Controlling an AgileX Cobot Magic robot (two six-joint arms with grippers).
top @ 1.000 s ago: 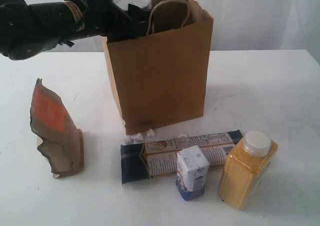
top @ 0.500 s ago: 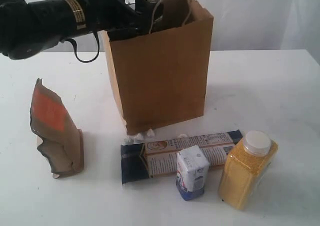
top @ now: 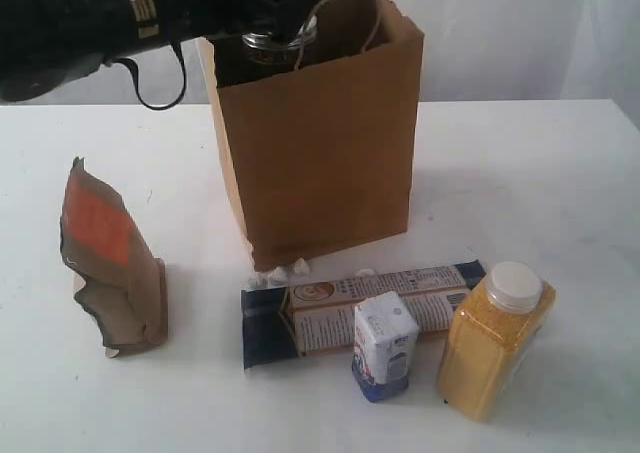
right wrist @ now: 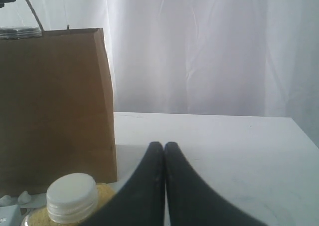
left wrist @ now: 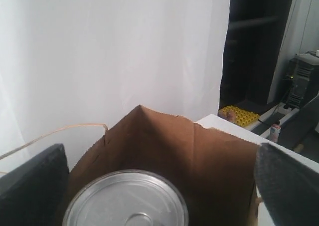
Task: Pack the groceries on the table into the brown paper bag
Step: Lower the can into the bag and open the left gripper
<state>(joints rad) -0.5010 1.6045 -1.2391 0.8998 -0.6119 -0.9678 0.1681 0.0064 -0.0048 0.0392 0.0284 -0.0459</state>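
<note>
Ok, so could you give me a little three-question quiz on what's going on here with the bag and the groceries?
1. True or false: the right gripper is shut.
2. What shows in the mouth of the brown paper bag, under the open left gripper? A) a metal can B) an apple C) a mug
3. How many groceries sit on the table outside the bag?
Key: 1 true. 2 A. 3 four: pouch, packet, carton, bottle.
</note>
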